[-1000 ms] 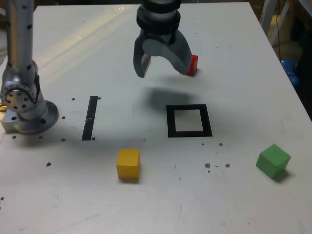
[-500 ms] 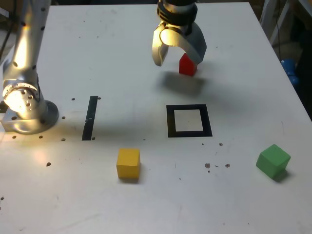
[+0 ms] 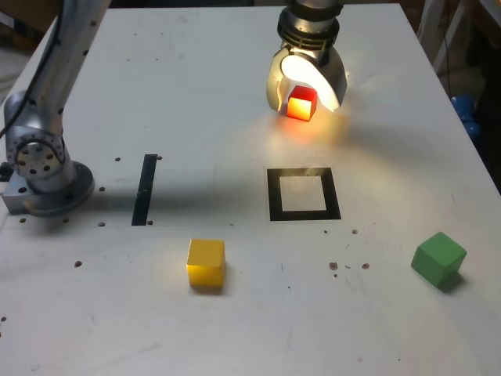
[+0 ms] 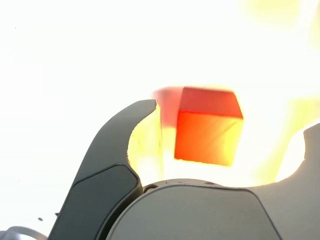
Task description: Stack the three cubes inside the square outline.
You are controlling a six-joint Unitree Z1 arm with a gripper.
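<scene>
toward the desk's far edge, gripper (image 3: 306, 92) straddles the red cube (image 3: 301, 103), jaws apart, gaps showing on both sides in the wrist view (image 4: 208, 131). judgement: centre the cube before closing, squeeze flat faces, lift straight. square outline (image 3: 303, 194) sits empty mid-desk, nearer the camera; yellow cube (image 3: 206, 262) and green cube (image 3: 438, 258) lie near the front edge, well apart.
</scene>
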